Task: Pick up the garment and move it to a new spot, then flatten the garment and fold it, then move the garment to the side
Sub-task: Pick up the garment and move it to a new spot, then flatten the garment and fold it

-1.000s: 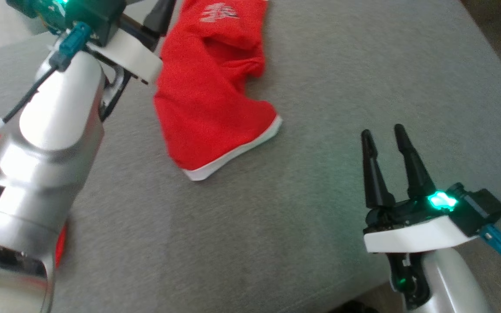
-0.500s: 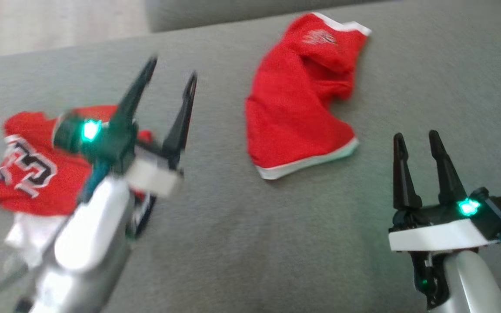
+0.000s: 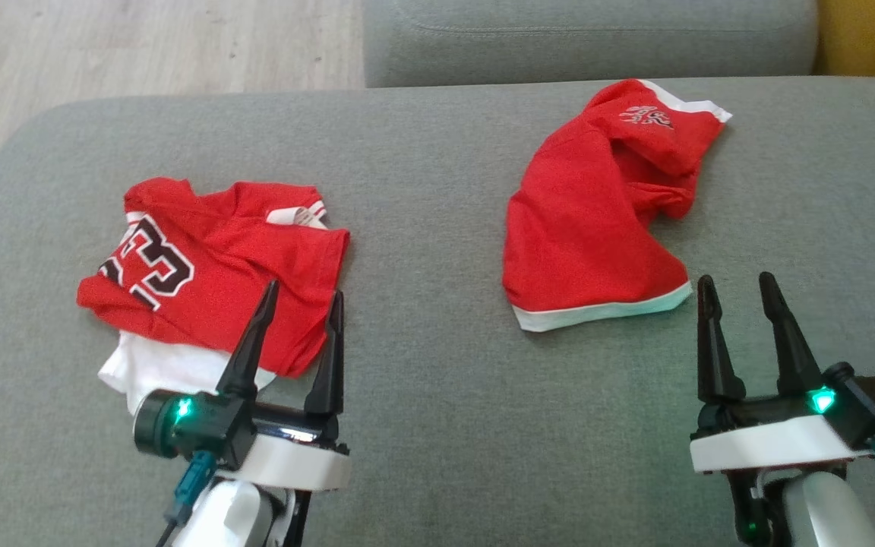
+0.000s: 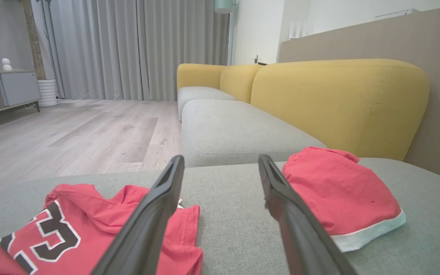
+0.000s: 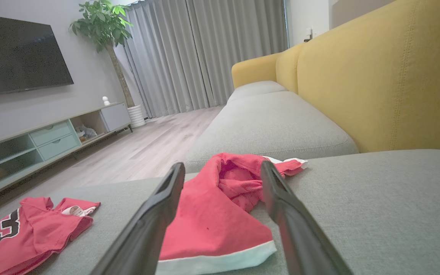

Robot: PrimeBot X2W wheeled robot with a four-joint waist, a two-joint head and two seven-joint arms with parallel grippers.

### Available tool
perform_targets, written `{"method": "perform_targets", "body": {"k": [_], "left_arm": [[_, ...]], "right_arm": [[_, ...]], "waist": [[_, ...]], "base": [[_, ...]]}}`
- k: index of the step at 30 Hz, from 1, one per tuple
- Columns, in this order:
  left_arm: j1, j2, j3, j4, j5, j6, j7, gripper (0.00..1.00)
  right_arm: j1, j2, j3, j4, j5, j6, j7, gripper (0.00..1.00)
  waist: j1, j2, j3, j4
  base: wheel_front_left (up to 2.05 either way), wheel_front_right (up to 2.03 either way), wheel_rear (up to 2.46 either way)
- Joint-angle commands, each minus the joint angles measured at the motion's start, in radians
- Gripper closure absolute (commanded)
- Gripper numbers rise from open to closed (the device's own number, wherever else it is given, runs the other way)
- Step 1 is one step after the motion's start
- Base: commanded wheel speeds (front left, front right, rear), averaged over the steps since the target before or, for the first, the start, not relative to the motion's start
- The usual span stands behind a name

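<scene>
Grey seat cushion (image 3: 437,456) takes most of the head view. A second cushion (image 3: 589,38) sits top centre, wood floor (image 3: 141,45) top left, yellow backrest (image 3: 870,38) top right corner. The seat's rounded left edge drops to the floor at frame left.

Two garments lie flat on the seat, well apart. Red jersey (image 3: 210,258), centre left, is roughly folded, number showing, white layer poking out at its lower edge. Red shorts (image 3: 589,228), centre right, are crumpled, white hem toward the bottom of frame. Likely the shorts are the piece to work on; cannot tell for sure.

Left gripper (image 3: 304,289), lower left, fingers apart, holds nothing; its tips overlap the jersey's lower right corner in this view, and the left wrist view suggests it hangs above the cloth. Right gripper (image 3: 734,277), lower right, fingers apart and empty, tips just below and right of the shorts' hem.

Risks:
- Left fingers snag the jersey corner on any move and undo the fold.
- A pinch on the bunched shorts takes one layer only, so they hang twisted.
- A drag toward the top right runs the cloth into the gap between the cushions.

Open room: the wide bare strip between the garments and the band along the bottom centre. The right side is tighter, with the backrest close.
</scene>
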Motion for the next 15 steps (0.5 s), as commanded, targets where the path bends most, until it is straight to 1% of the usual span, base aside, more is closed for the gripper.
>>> {"method": "perform_targets", "body": {"k": [1, 4, 6, 15], "left_arm": [[-0.042, -0.001, 0.049, -0.043, 0.017, -0.004, -0.005, 0.0], [-0.045, -0.014, 0.053, -0.047, 0.04, -0.026, -0.005, 0.0], [-0.048, -0.02, 0.059, -0.044, 0.051, -0.038, -0.005, 0.0], [-0.06, -0.05, 0.083, -0.025, 0.084, -0.082, -0.005, 0.0]], "right_arm": [[-0.022, -0.005, 0.014, -0.022, -0.014, 0.008, -0.009, 0.0], [-0.038, -0.005, 0.006, 0.008, -0.037, 0.008, -0.009, 0.0], [-0.055, -0.005, -0.005, 0.059, -0.056, 0.008, -0.009, 0.0], [-0.241, -0.005, -0.123, 0.397, -0.073, 0.008, 0.05, 0.0]], "waist": [[0.0002, 0.0, 0.002, 0.013], [0.0002, 0.0, 0.014, 0.024], [0.0002, 0.0, 0.025, 0.029], [0.0002, 0.0, 0.079, 0.061]], "base": [[0.0, 0.0, 0.0], [0.0, 0.0, 0.0], [0.0, 0.0, 0.0], [0.0, 0.0, 0.0]]}}
